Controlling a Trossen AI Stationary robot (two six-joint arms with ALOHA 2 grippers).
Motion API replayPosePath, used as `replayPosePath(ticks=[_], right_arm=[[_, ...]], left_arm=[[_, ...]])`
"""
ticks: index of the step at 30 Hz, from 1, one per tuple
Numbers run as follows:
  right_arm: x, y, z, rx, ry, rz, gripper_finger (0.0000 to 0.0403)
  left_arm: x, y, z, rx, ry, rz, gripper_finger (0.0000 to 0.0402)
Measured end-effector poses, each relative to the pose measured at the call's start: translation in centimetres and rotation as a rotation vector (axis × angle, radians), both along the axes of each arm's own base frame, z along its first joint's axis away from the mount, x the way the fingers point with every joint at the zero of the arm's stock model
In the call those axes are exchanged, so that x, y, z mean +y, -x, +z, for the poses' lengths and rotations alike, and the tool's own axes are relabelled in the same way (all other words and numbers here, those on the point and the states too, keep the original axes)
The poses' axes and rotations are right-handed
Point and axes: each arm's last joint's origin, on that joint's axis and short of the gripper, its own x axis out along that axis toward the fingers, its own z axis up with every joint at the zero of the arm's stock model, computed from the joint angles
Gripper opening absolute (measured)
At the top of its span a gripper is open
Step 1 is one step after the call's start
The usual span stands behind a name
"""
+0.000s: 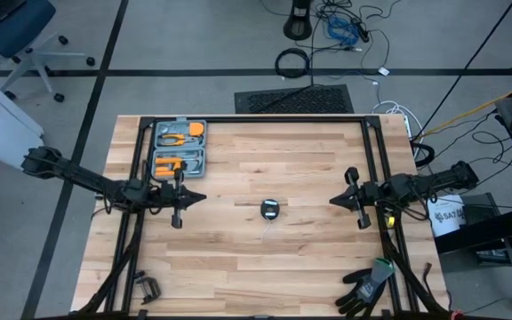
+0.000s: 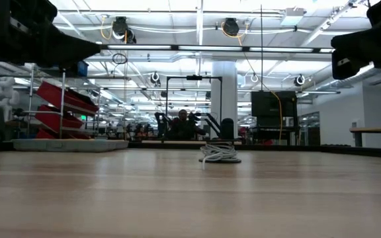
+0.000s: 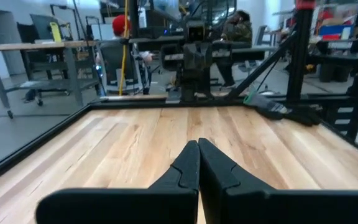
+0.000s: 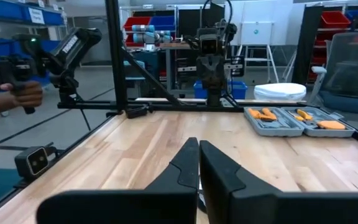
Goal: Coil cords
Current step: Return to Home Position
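Note:
The thin white cord lies coiled on the table's middle with its small round black-and-silver reel (image 1: 270,210) on top. In the low view the coil (image 2: 220,154) rests flat on the wood. My left gripper (image 1: 204,197) stands shut to the left of the coil, level and pointing at it; its closed fingertips (image 3: 198,144) hold nothing. My right gripper (image 1: 332,201) stands shut to the right of the coil, level, pointing at it, its fingertips (image 4: 199,144) closed on nothing. Both stand above the tabletop and apart from the cord.
A grey tool case (image 1: 179,148) with orange tools lies open at the far left. A black glove (image 1: 367,286) lies at the near right, a small clamp (image 1: 148,288) at the near left. Black frame rails (image 1: 376,151) run along the table's sides. A person's hand (image 4: 17,96) shows beyond the table.

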Motion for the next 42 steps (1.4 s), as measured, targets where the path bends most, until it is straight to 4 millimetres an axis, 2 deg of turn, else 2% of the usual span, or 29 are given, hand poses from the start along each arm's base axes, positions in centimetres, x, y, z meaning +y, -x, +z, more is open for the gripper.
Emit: replayPosePath(ticks=[4,23,29,42], right_arm=[[-0.1,0.0,0.0,0.002,-0.002,0.016,0.0],[-0.2,-0.1,-0.1,0.01,-0.018,0.011,0.0],[-0.2,-0.1,0.0,0.008,-0.015,-0.013,0.0],[-0.2,-0.1,-0.1,0.004,0.036,-0.02,0.0]], left_arm=[[-0.1,0.3,0.5,-0.04,0.006,-0.056,0.0001],[0.6,2.8,0.6,-0.016,-0.009,-0.092,0.0001],[0.9,3.6,1.1,-0.078,-0.033,-0.152,0.0001],[1.6,4.1,0.2,-0.004,-0.006,-0.156,0.0001]])
